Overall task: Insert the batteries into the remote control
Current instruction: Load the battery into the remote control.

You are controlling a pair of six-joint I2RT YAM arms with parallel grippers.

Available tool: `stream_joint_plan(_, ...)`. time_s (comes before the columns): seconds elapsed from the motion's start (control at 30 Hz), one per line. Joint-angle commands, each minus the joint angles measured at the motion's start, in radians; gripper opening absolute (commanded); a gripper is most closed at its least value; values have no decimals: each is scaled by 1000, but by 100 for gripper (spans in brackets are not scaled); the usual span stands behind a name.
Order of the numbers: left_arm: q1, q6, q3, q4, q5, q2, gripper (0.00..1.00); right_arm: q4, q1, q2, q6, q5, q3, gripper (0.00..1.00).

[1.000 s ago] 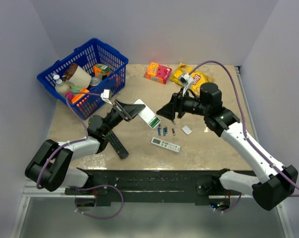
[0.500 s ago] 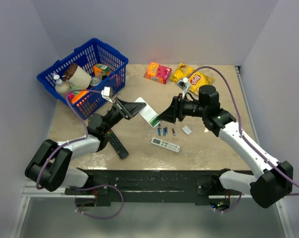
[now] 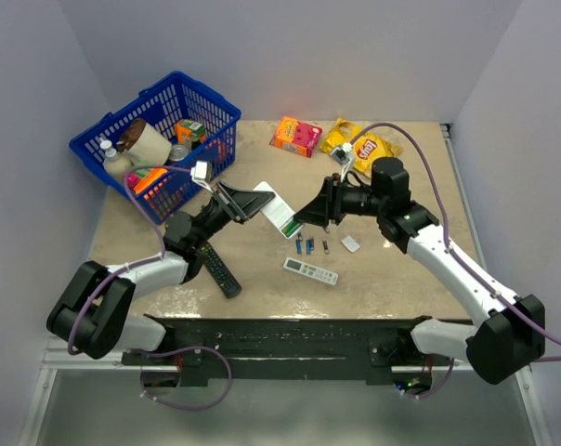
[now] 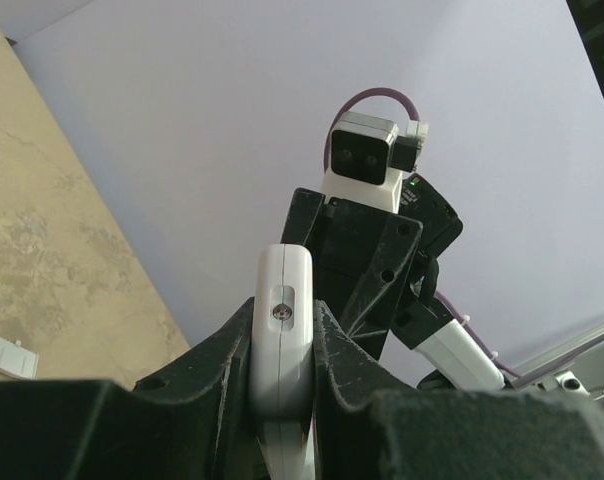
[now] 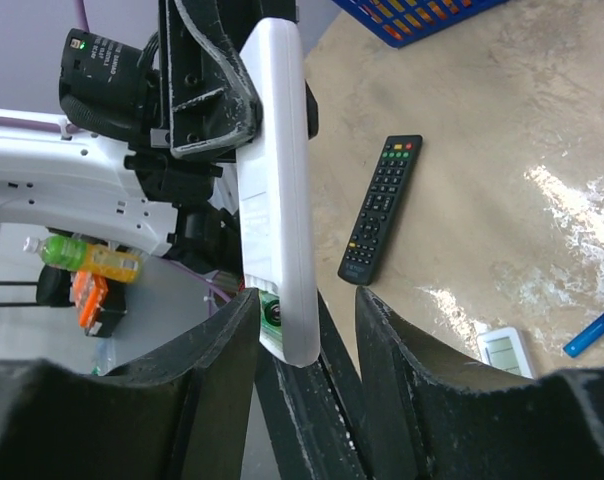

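My left gripper point(image 4: 282, 365) is shut on the remote control point(image 4: 282, 330), a short wide white remote, and holds it up off the table point(image 3: 276, 214). My right gripper point(image 5: 304, 300) stands open around its lower end point(image 5: 277, 180): the left finger point(image 5: 227, 350) sits close against the compartment side and the right finger point(image 5: 382, 340) stands apart from it. A green battery point(image 5: 272, 312) shows inside the open compartment. Several loose batteries point(image 3: 309, 246) lie on the table below. In the top view the right gripper point(image 3: 302, 218) meets the remote's tip.
A small white cover point(image 3: 351, 244) lies right of the batteries. A slim white remote point(image 3: 310, 270) and a black remote point(image 3: 220, 269) lie near the front. A blue basket point(image 3: 211, 107) of groceries stands back left, with an orange box point(image 3: 296, 136) and a chip bag point(image 3: 366, 146) at the back.
My right gripper's jaws have narrowed around the remote's end. The left gripper keeps hold of the remote, barely moved.
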State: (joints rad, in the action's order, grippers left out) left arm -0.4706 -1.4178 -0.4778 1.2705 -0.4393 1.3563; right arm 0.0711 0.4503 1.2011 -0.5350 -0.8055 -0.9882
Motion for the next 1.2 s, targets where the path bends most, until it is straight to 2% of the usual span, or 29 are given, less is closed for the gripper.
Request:
stream_joint_plan(0.0,6,22,-48,402,-6,-26,0,-47,-5,8,-19,-35,10,45)
stream_joint_plan(0.17,6,23,-54,402,-7,-26,0,-57,-7,20,-23,-46,16,37)
stream_joint_plan(0.37,6,26,-64,402,10,-33,0,-65,-5,40,-26,-84,29,17)
stream_joint_plan(0.43,6,34,-70,398,20,-36,0,-63,-5,54,-13,-110,31,14)
stream_joint_plan(0.67,-10,60,-117,389,51,-29,0,-30,-4,97,19,-158,25,16)
stream_joint_plan(0.87,-13,34,-150,424,89,-14,0,7,7,103,104,-98,39,16)
stream_joint_plan(0.97,-13,22,-166,438,102,-8,0,4,11,98,144,-72,57,11)
stream_joint_plan(1.07,-14,20,-182,437,102,-8,0,47,16,98,196,-6,54,0)
stream_joint_plan(1.17,-14,20,-185,431,90,-10,0,90,16,98,233,61,40,0)
